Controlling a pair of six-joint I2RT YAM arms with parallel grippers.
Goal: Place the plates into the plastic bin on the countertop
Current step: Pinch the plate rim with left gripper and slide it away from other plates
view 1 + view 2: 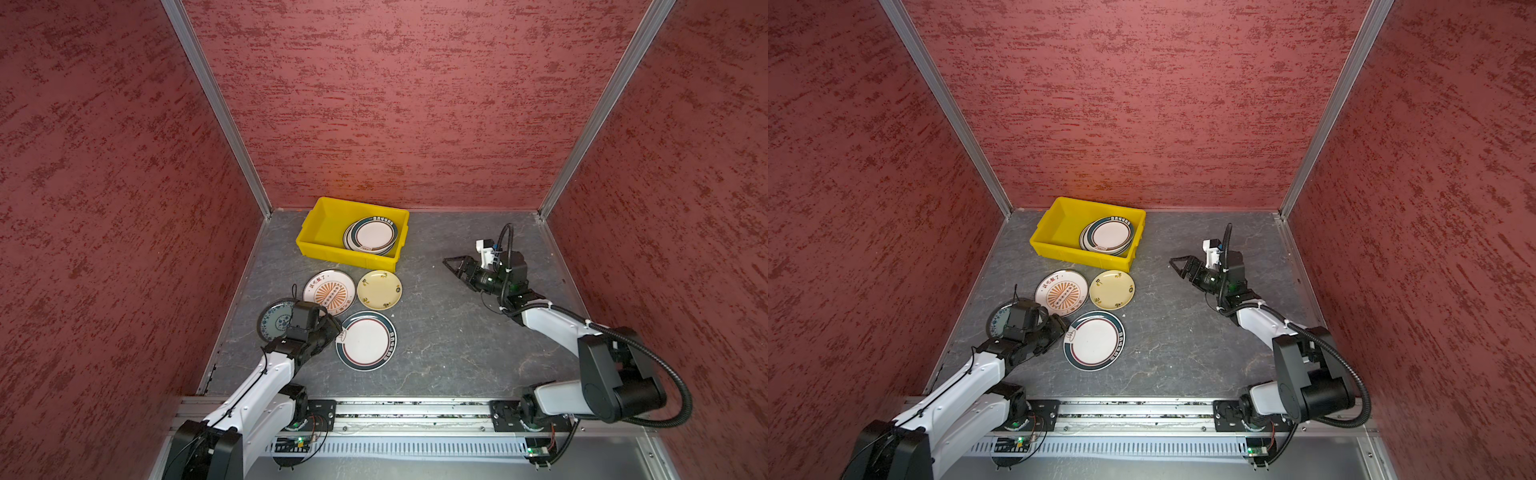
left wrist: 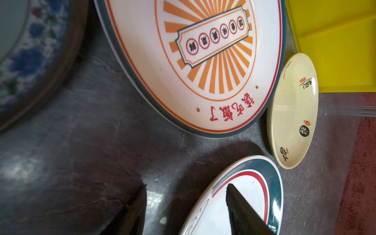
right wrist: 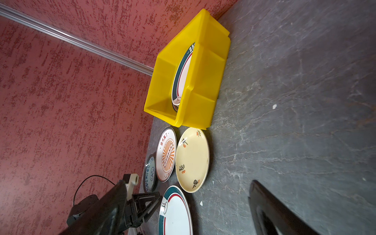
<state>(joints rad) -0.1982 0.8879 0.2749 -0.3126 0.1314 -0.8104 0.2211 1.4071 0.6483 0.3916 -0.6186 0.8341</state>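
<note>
Rim grasp in hand: left end effector (image 2: 185, 186) is set low, jaws parted astride the edge of the green-rimmed plate (image 1: 365, 340), one finger over the dish and one outside it by the worktop (image 1: 436, 345), likely so the shallow rim can be pinched. It is not clamped yet. Sunburst plate (image 1: 329, 291), cream plate (image 1: 379, 289) and blue-patterned plate (image 1: 272, 322) lie flat just ahead. Plastic bin (image 1: 320, 232), farther ahead, is already loaded with a stack (image 1: 372, 235). Right end effector (image 1: 452, 268) is held wide open and empty, well aside.

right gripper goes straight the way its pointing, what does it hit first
Likely the plastic bin, at its near end wall; the right gripper aims there across the countertop. Height is unclear, so it might clear the rim.
</note>
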